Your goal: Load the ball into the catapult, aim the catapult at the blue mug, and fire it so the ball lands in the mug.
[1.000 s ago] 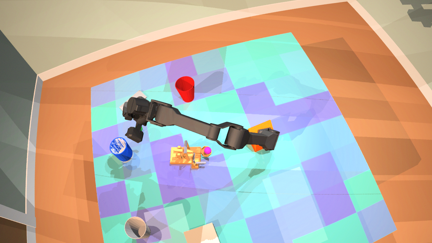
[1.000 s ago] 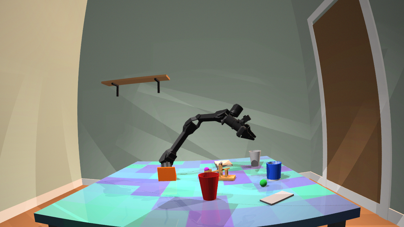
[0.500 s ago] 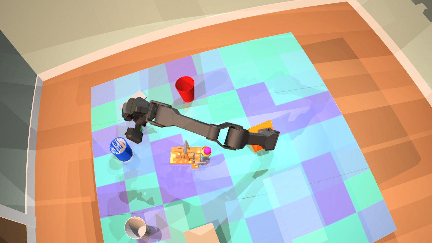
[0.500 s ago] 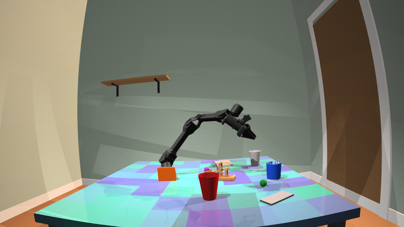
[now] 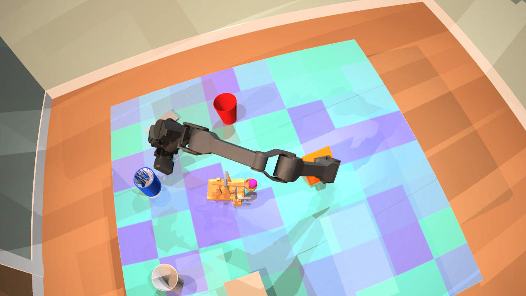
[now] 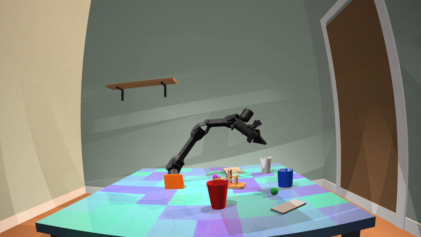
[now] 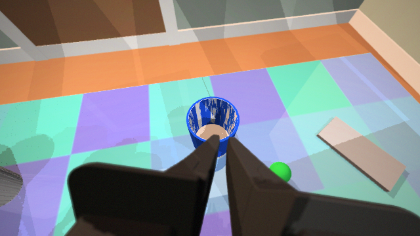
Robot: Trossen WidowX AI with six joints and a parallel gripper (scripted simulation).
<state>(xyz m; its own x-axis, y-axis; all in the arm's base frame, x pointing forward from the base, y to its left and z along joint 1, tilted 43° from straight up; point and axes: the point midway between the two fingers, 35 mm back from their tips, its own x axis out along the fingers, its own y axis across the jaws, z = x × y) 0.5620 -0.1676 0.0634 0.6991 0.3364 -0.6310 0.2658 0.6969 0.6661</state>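
Observation:
The magenta ball [image 5: 252,183] [image 6: 215,176] sits in the cup at the end of the wooden catapult's arm. The catapult [image 5: 213,194] [image 6: 239,185] stands mid-table, with its cup end facing away from the blue mug's side. The blue mug [image 5: 151,188] [image 6: 285,178] [image 7: 206,115] stands upright beyond the catapult's other end; I see no ball inside it. My gripper [image 6: 265,144] [image 7: 222,142] is shut with nothing between its fingers. It is raised above the table, tilted down towards the blue mug; its fingers are hidden under the arm in the top view.
A green ball [image 6: 274,191] [image 7: 280,172] lies near the blue mug, beside a flat beige slab [image 6: 288,206] [image 7: 364,154]. A red cup [image 5: 227,110] [image 6: 217,194] and a whitish cup [image 5: 165,276] [image 6: 265,165] stand apart. An orange block [image 6: 173,181] is by the arm's base.

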